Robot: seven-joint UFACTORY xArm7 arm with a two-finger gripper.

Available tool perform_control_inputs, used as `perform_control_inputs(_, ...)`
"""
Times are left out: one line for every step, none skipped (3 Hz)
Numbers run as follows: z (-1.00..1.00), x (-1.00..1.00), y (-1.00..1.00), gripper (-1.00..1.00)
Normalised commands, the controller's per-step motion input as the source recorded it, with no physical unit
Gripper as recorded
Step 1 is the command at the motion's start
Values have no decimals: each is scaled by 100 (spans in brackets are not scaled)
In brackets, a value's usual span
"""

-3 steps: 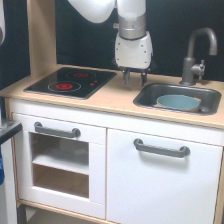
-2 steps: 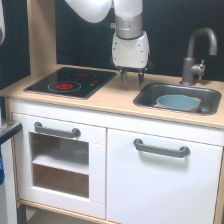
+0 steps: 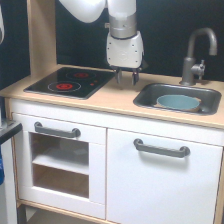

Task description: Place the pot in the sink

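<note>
The white arm's end effector [image 3: 127, 78] hangs above the light wood counter [image 3: 115, 102], between the black stovetop with red rings [image 3: 70, 82] and the dark grey rectangular metal sink [image 3: 145, 97]. Its two short dark fingers [image 3: 119, 78] point straight down with a narrow gap between them. Nothing sits in that gap, and the tips touch neither the counter nor any object; they appear to stop just short of the counter surface.

The small round light blue-grey pot [image 3: 177, 102] with a tan band at its rim rests inside the sink, about midway between the basin's left and right sides, upright with its open mouth facing up. From the end effector, the pot lies at about 4 o'clock and well apart. A dark grey curved faucet [image 3: 197, 55] stands at the sink's 12 o'clock edge, behind the pot.
</note>
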Motion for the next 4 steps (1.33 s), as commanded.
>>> perform_control_inputs(34, -32, -13, 100)
perform_control_inputs(38, -34, -16, 99)
perform_control_inputs(45, -37, -16, 100)
perform_control_inputs(58, -49, -23, 100)
